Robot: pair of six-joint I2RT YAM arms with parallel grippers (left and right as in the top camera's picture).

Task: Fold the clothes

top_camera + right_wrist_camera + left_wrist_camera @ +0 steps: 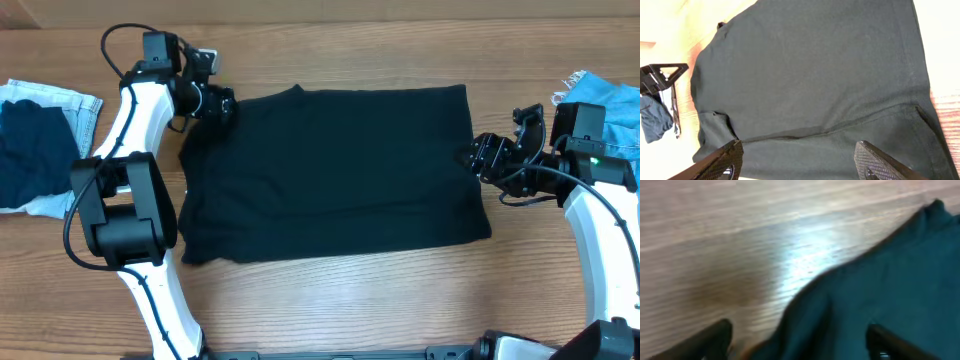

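Note:
The clothes [330,175], a plain black garment, lie spread flat across the middle of the wooden table. My left gripper [222,105] sits at the garment's far left corner. In the blurred left wrist view its fingers [710,340] stand wide apart, open, with the cloth's edge [890,270] between them. My right gripper [475,155] hovers at the garment's right edge. The right wrist view has both textured fingertips [880,160] far apart over the black cloth [810,70], open and holding nothing; a fold line runs across the fabric just ahead of them.
A dark blue garment on a pale denim piece [40,145] lies at the table's left edge. A bright blue denim garment [605,100] rests at the far right, behind the right arm. Bare wood [340,300] runs along the front.

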